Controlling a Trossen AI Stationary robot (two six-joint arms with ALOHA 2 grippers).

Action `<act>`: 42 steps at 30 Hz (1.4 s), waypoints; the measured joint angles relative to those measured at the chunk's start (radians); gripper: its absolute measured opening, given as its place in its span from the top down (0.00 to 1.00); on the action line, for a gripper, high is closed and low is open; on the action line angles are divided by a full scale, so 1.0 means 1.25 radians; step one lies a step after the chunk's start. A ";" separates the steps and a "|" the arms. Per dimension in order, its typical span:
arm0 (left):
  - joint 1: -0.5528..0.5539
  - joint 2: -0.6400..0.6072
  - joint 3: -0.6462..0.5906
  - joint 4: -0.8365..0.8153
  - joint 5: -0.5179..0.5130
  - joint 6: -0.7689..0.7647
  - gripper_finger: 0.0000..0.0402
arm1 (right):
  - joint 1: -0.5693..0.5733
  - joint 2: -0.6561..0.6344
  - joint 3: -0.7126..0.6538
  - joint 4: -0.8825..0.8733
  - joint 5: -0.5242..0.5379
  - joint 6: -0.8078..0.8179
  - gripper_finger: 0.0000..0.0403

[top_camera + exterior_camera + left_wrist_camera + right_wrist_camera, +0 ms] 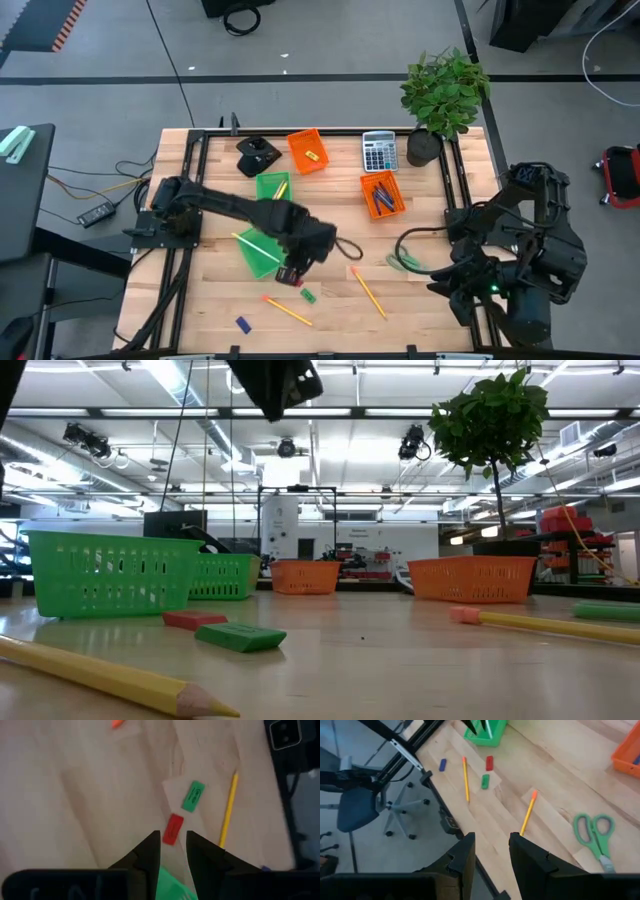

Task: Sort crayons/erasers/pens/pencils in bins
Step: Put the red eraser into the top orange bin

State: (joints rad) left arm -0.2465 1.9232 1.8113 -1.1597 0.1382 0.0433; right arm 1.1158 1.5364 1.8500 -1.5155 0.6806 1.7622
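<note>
1. The red eraser [173, 828] is a small stubby block with rounded corners and a matte face, lying flat on the pale wood-grain worktop [420, 300] just ahead of the left pincer [173, 851]
2. That pincer hangs above the worktop near its front-middle, its two dark wedge-shaped fingers parted with nothing between them
3. The green eraser [192, 796] lies just beyond the red one, apart from it, the same stubby shape with a dark printed mark on top
4. A long thin yellow pencil [228, 810] lies beside both erasers; a second pencil [528, 812], orange-tipped, rests further toward the right side
5. A small blue eraser [242, 324] sits near the front-left edge
6. A green bin [258, 252] of latticed plastic stands just behind the left pincer, with another green bin [272, 186] further back
7. Two orange bins stand behind: one [307, 150] holds a yellow piece, the other [383, 194] holds slim pens [381, 196]
8. Green-handled scissors [593, 839] lie on the worktop's right part
9. The right pincer [491, 851] waits high above the worktop's front-right part, fingers apart and empty
</note>
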 joint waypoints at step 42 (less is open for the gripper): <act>-0.112 0.112 -0.304 0.282 -0.133 0.142 0.52 | 0.008 0.000 0.000 0.011 0.086 0.015 0.69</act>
State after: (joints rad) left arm -0.3870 2.0627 1.4319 -0.8069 -0.0285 0.2204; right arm 1.1255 1.5368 1.8500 -1.5015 0.7883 1.7809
